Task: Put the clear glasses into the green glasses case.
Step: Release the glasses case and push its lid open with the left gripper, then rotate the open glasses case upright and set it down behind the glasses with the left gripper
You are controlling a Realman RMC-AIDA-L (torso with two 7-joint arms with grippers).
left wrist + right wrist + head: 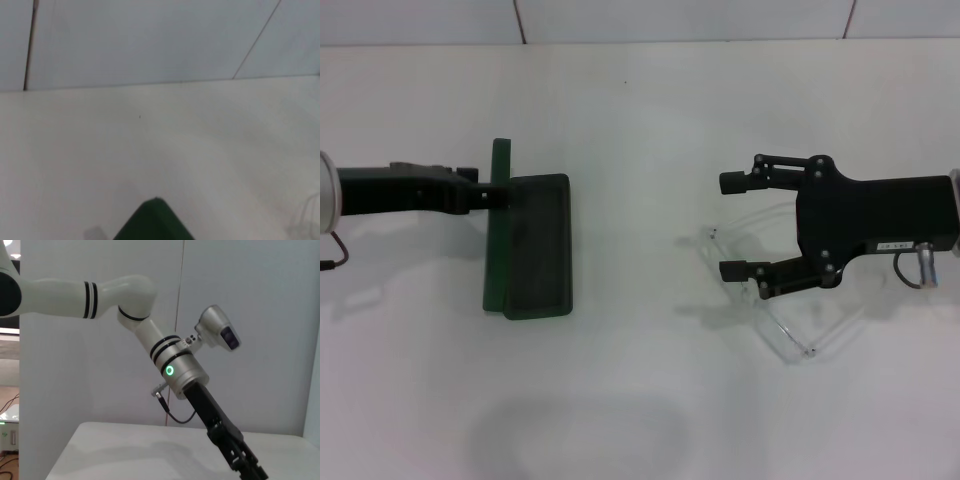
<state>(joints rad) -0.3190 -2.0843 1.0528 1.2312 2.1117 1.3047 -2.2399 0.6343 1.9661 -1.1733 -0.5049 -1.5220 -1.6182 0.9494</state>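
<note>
The green glasses case [535, 245] lies open on the table's left side, its lid [498, 225] standing upright along the outer edge and the dark-lined tray facing up. My left gripper [488, 194] is shut on the lid's edge. One green corner of the case [152, 222] shows in the left wrist view. The clear glasses [777, 322] rest on the table at the right, partly under my right gripper [731, 226]. That gripper hovers over them with its fingers spread wide and nothing between them.
The white table [640, 120] ends at a white tiled wall behind. In the right wrist view, the left arm [175, 367] reaches down over the table.
</note>
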